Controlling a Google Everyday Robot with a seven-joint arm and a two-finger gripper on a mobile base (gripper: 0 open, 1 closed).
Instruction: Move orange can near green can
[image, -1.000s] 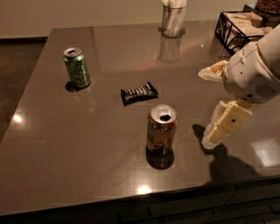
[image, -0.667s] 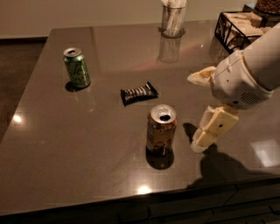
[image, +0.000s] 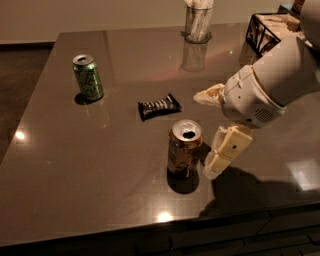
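Observation:
The orange can (image: 183, 151) stands upright near the front middle of the dark table (image: 100, 155), its silver top showing a hole. The green can (image: 88, 78) stands upright at the far left, well apart from it. My gripper (image: 205, 134) is just right of the orange can with its fingers open. One finger (image: 207, 95) reaches behind the can's right side and the other (image: 225, 150) sits close beside the can. The gripper holds nothing.
A dark wrapped snack bar (image: 158, 106) lies between the two cans. A glass cup (image: 197, 22) stands at the back centre. A black wire basket (image: 265, 31) stands at the back right. The table's front edge runs just below the orange can.
My gripper has moved left across the table, closing in on the orange can's right side. Both cans and the snack bar have stayed in place.

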